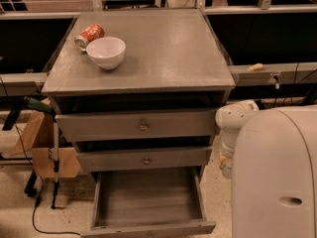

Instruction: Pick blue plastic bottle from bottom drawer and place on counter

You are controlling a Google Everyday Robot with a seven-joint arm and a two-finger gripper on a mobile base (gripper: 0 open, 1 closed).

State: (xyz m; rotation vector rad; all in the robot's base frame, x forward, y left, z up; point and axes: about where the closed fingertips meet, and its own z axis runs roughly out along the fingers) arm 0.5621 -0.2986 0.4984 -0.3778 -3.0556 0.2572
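The bottom drawer (148, 202) is pulled out, and the part of its grey floor that shows is bare. The blue plastic bottle does not show in the drawer or on the counter (168, 48). My white arm (275, 172) fills the lower right, with a link (233, 123) hanging down beside the cabinet's right side. My gripper is at the bottom of that link, in view. A small pale shape (225, 166) sits under that link; I cannot tell what it is.
A white bowl (106, 51) and an orange soda can (90, 34) lying on its side sit at the counter's back left. The two knobbed drawers (143, 127) above stand slightly ajar. A cardboard box (42, 143) and cables lie on the floor to the left.
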